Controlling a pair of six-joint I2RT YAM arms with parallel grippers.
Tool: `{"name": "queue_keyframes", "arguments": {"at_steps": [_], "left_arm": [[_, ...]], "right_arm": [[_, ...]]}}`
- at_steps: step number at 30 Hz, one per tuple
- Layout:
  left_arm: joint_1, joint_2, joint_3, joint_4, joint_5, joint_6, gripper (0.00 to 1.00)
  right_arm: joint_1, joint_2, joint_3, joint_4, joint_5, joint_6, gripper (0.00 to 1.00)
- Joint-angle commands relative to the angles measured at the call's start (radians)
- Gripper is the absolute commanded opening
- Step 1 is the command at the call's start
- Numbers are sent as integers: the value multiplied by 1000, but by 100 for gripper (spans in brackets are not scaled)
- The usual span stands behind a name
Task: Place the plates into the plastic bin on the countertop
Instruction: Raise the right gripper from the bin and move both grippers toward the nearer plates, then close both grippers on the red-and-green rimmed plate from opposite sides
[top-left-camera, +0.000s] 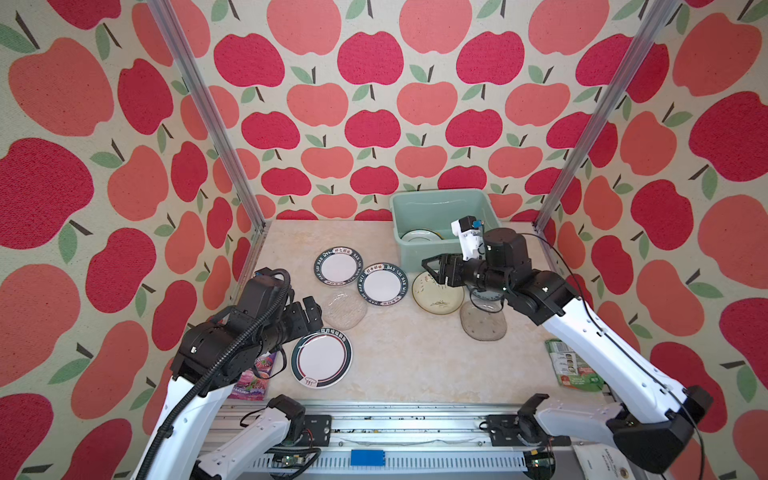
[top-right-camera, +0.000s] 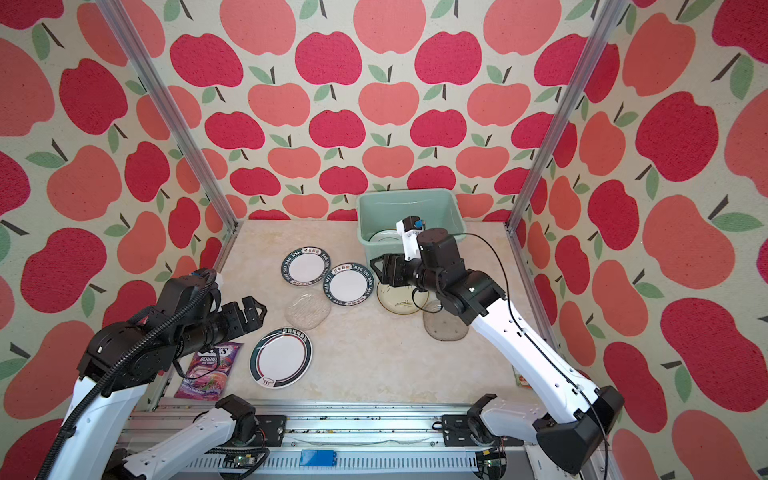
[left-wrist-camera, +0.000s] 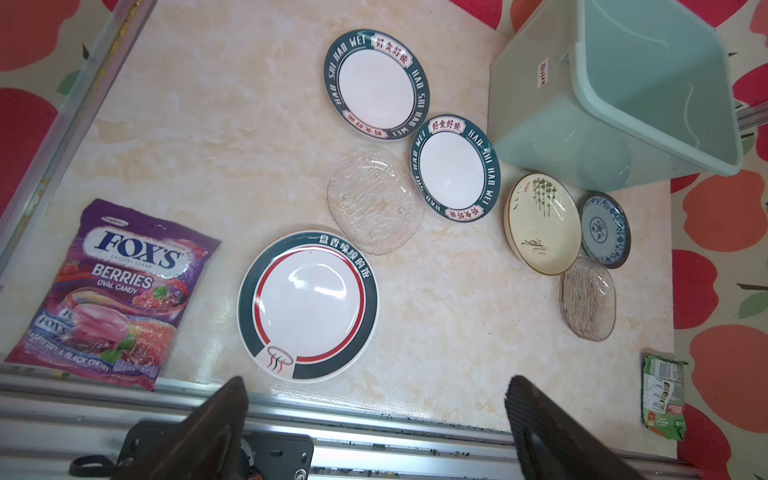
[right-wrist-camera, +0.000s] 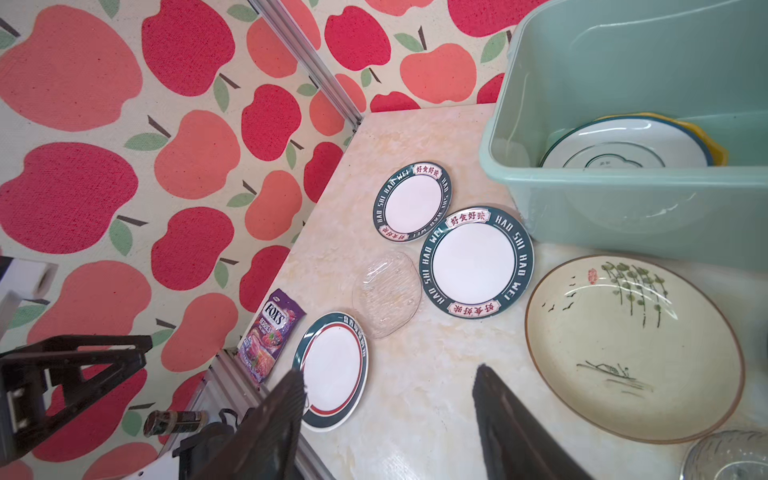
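right wrist view: the pale mint-green rectangular plastic bin (right-wrist-camera: 665, 224) sat beside your cream round floral ceramic plate (right-wrist-camera: 631, 345), which lay flat just below your right gripper (right-wrist-camera: 390, 374), jaws half-open and empty; that arm was nearer.

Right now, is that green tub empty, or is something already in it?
Not empty: in the right wrist view the plastic bin holds a white plate, with the edge of a yellow plate showing past its rim.
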Motion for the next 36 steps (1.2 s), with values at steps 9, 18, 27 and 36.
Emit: {"name": "queue_keyframes", "arguments": {"at_steps": [9,18,27,36], "left_arm": [[215,42,-246,-81,213,-14,99],[432,134,-324,-17,143,-115,99],[619,275,-376,157,233,-40,99],[678,403,-432,382,283,-29,99]], "right_arm": [[336,26,-393,389,246,435,67],[472,256,-459,640,200,704,70],[471,398,-549,864,144,906,80],[474,665,-570,1251,53,1112,96]]}}
